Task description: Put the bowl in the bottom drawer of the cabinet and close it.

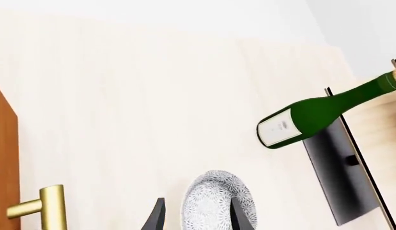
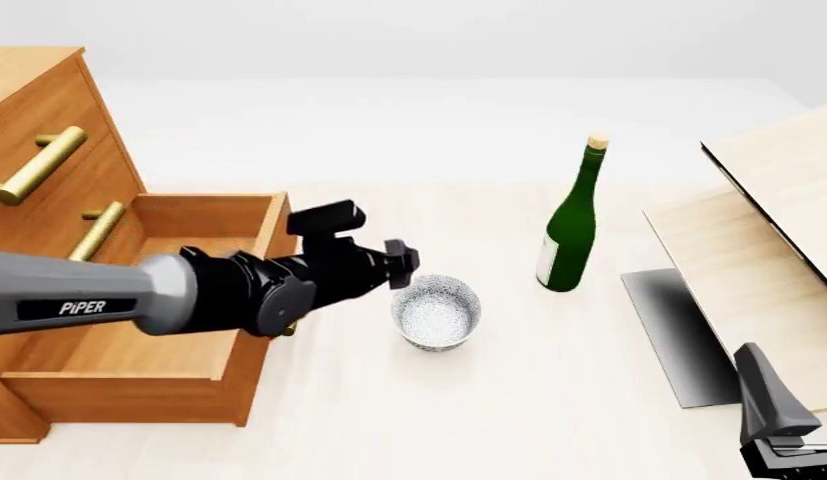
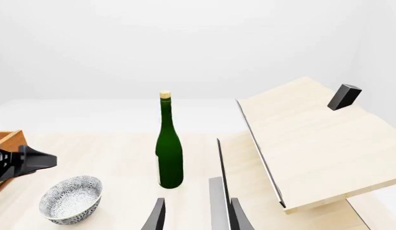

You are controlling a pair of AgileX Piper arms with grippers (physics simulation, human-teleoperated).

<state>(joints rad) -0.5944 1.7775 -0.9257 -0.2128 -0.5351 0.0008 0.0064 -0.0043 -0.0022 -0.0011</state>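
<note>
Right hand (image 2: 776, 420) sits nearest, low at the bench's (image 2: 547, 400) right front edge, fingers apart and empty, well clear of everything. Mid-bench, the bowl (image 2: 437, 312) stands upright just beside the pulled-out bottom drawer (image 2: 146, 375) of the cabinet (image 2: 40, 110); the left hand (image 2: 402, 262) hovers at its near-left rim with fingers spread either side of the rim, not closed on it. Farther back, a green bottle (image 2: 571, 225) stands upright, with tilted pale wood boards (image 2: 773, 230) to its right.

Bright even light, sharp renders, soft shadows
</note>
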